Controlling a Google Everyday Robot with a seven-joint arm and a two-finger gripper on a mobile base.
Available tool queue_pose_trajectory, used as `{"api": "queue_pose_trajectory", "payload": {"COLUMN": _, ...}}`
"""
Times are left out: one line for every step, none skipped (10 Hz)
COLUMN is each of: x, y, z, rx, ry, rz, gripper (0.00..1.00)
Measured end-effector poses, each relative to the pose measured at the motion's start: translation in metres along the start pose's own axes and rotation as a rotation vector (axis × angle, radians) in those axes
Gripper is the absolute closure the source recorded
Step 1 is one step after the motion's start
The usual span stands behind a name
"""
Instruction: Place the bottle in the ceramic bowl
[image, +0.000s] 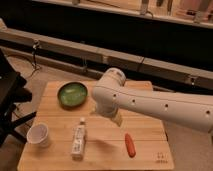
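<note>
Tabletop (150, 152) bottle (78, 140) lies cap toward bowl (72, 94), hand (115, 118) nearby.

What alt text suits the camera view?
A robot arm reaches over a wooden table, its gripper open above the middle, beside the empty ceramic bowl. The bottle lies flat nearer the camera, between a paper cup and an orange object.

A wooden table (55, 159) stands before long grey ledges (60, 47).

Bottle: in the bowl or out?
Out. The bottle lies flat on the table, apart from the bowl, which looks empty. The gripper hangs over the table beside the bowl, holding nothing.
</note>
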Motion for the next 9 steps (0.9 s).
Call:
{"api": "queue_pose_trajectory", "payload": {"x": -0.002, "y": -0.002, "z": 0.001, "rx": -0.002, "ry": -0.001, "rz": -0.016, "gripper": 0.2}}
{"api": "queue_pose_trajectory", "payload": {"x": -0.003, "y": -0.002, "z": 0.004, "rx": -0.009, "ry": 0.0, "rz": -0.023, "gripper": 0.2}}
{"api": "queue_pose_trajectory", "payload": {"x": -0.006, "y": -0.006, "z": 0.008, "rx": -0.016, "ry": -0.001, "rz": -0.037, "gripper": 0.2}}
{"api": "queue_pose_trajectory", "payload": {"x": -0.01, "y": -0.014, "z": 0.012, "rx": -0.018, "ry": -0.003, "rz": -0.049, "gripper": 0.2}}
{"api": "queue_pose_trajectory", "payload": {"x": -0.014, "y": -0.02, "z": 0.016, "rx": -0.023, "ry": -0.005, "rz": -0.065, "gripper": 0.2}}
{"api": "queue_pose_trajectory", "payload": {"x": -0.018, "y": -0.026, "z": 0.019, "rx": -0.03, "ry": -0.008, "rz": -0.099, "gripper": 0.2}}
{"api": "queue_pose_trajectory", "payload": {"x": -0.021, "y": -0.029, "z": 0.021, "rx": -0.035, "ry": -0.009, "rz": -0.128, "gripper": 0.2}}
{"api": "queue_pose_trajectory", "payload": {"x": -0.022, "y": -0.03, "z": 0.025, "rx": -0.043, "ry": -0.01, "rz": -0.138, "gripper": 0.2}}
{"api": "queue_pose_trajectory", "payload": {"x": -0.023, "y": -0.032, "z": 0.03, "rx": -0.049, "ry": -0.009, "rz": -0.152, "gripper": 0.2}}
